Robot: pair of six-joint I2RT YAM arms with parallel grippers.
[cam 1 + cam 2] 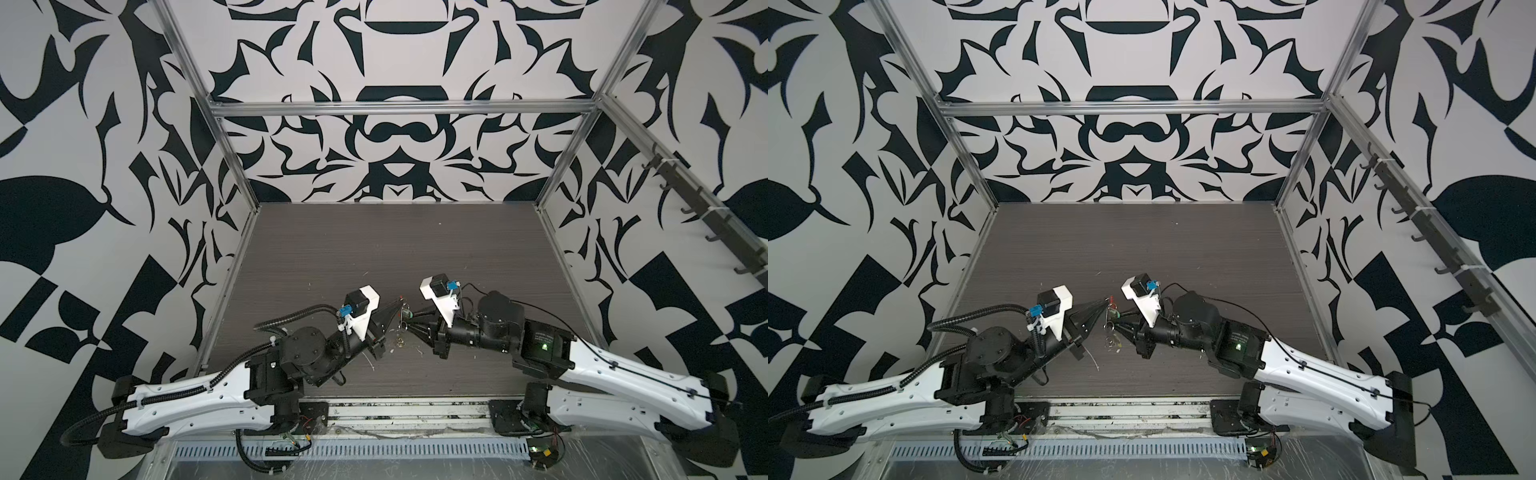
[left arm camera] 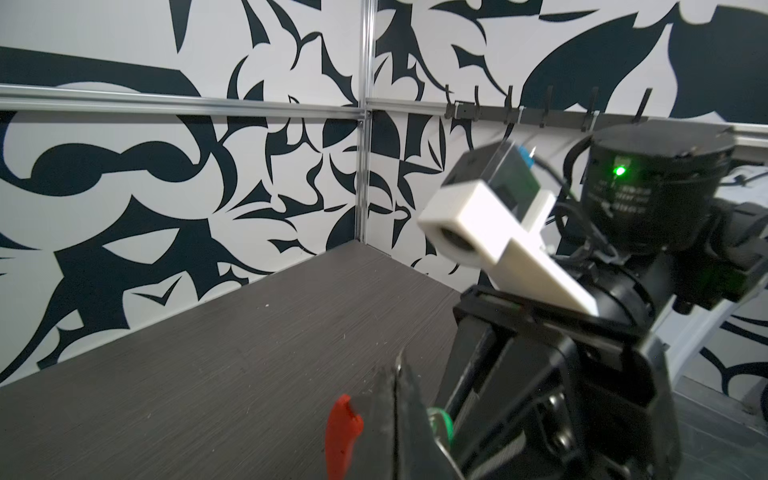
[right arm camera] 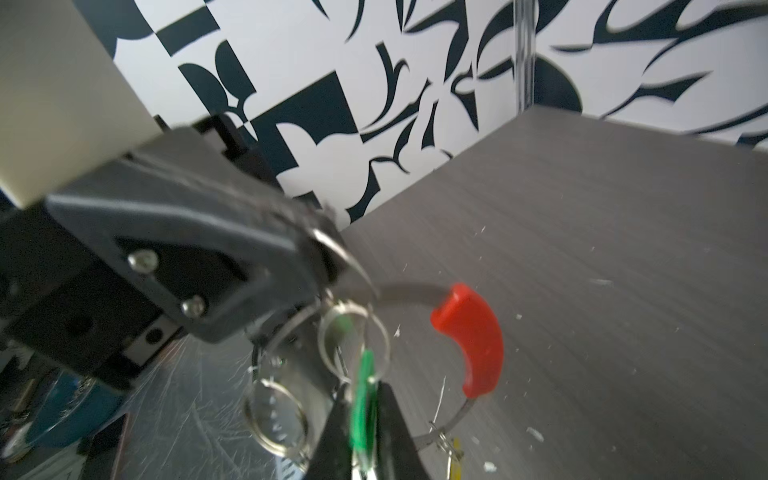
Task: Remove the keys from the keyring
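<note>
Finding no readable writing anywhere: only blurred pale print on the black motor housing (image 2: 648, 195) beyond the red sleeve (image 2: 343, 436), next to a glowing green light (image 2: 620, 170).

Holding the keyring (image 3: 409, 290) up in the left gripper (image 3: 322, 249), with jaws pressed together on the thin grey wire just beside the red sleeve. Curving away from that pinch as a smooth round hoop, passing through the glossy, bent red plastic piece and running on below it as bare wire.

Carrying the keys (image 3: 353, 338) on the wire beside the red sleeve, on the left gripper's side, showing there as shiny silver split rings, one with a flat translucent green tag (image 3: 365, 370). Dangling a small ring with a yellow tag (image 3: 456, 455) below the red sleeve, near the hoop's lower end.

Bracketing the green tag with the right gripper (image 3: 365, 388), with black fingers close on either side; not showing whether gripping it or merely standing beside it.

Meeting tip to tip at the red sleeve in both top views, over the dark, fine-grained table (image 1: 374, 249) flecked with white debris (image 3: 534, 434).
</note>
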